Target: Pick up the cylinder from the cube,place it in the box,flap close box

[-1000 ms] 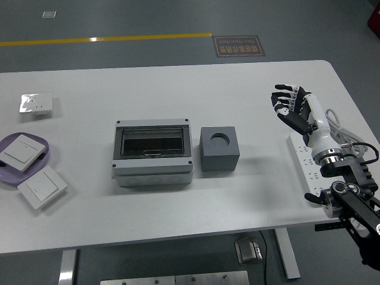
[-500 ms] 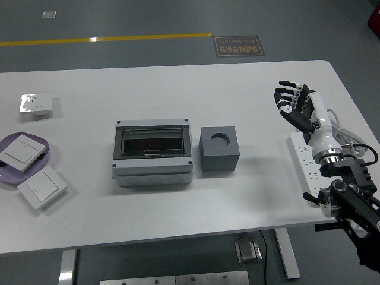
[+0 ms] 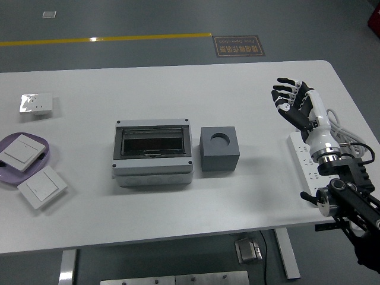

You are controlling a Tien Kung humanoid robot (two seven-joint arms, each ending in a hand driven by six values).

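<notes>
Head view, cube (image 3: 219, 149) well left of right hand (image 3: 295, 104)

I see lab or workshop: grey floor (image 3: 119, 21), yellow line (image 3: 107, 39), floor sign (image 3: 238, 45), white bench (image 3: 178, 202), wall switches (image 3: 41, 187).

Right arm comes in from tabletop's near right corner, forearm angled up away from the right edge. Right hand (image 3: 292, 102) raised, five fingers (image 3: 284, 95) spread and slightly bent, holding nothing. Left arm not visible.
</notes>
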